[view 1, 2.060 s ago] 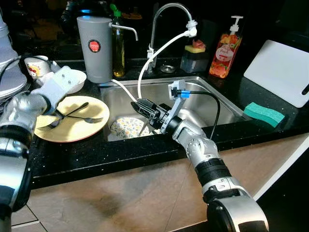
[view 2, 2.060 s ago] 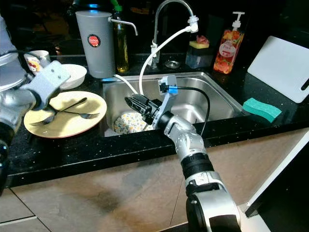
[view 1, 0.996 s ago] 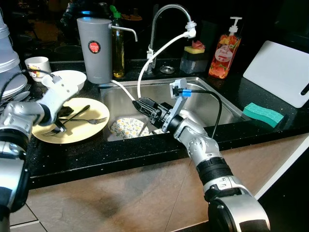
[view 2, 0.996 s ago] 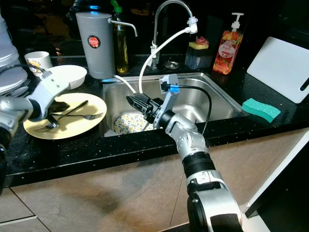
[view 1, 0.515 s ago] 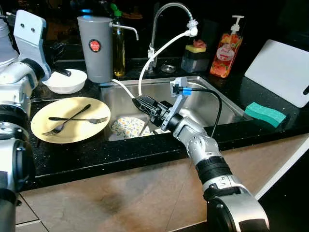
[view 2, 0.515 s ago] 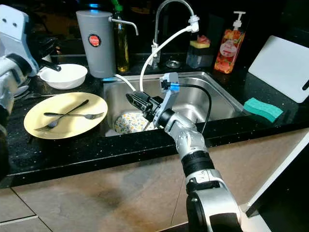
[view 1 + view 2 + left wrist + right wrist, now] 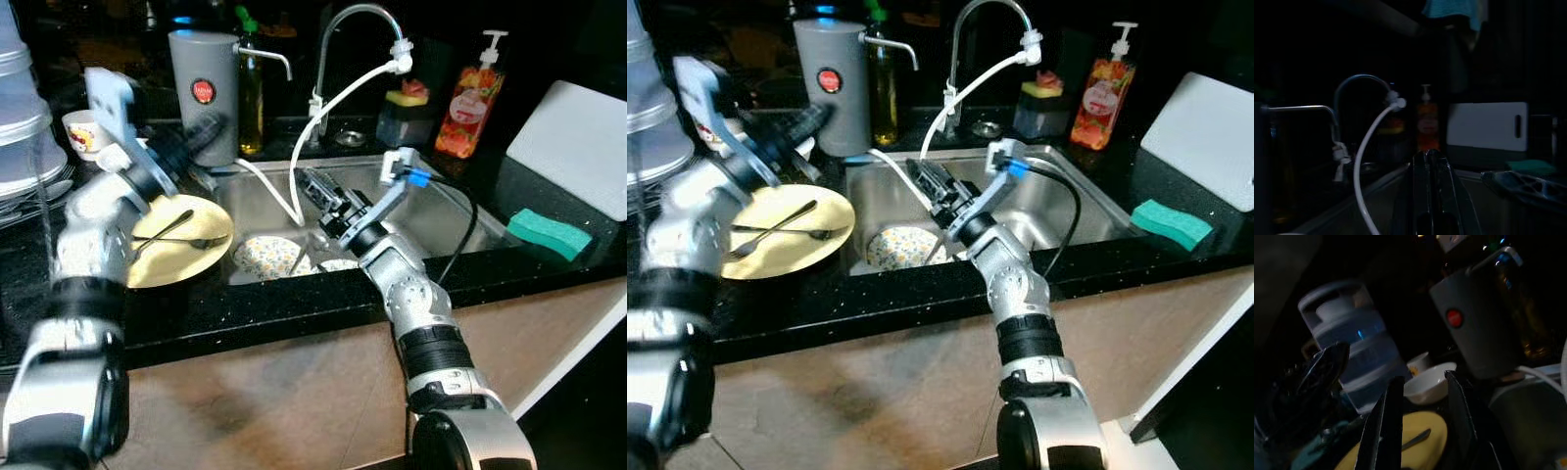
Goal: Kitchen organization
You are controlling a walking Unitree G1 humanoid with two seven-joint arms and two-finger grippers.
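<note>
Since half a second ago my left gripper (image 7: 211, 128) has swung up and to the right over the yellow plate (image 7: 201, 250), fingers pressed together, holding nothing. My right gripper (image 7: 315, 188) has lifted slightly above the sink (image 7: 446, 211), fingers parted, empty. Frame centre: one patterned bowl (image 7: 269, 257) in the sink. Left: two forks (image 7: 167, 235) crossed on the plate, long axes roughly left-right. Behind stands one grey jug (image 7: 206, 93)
</note>
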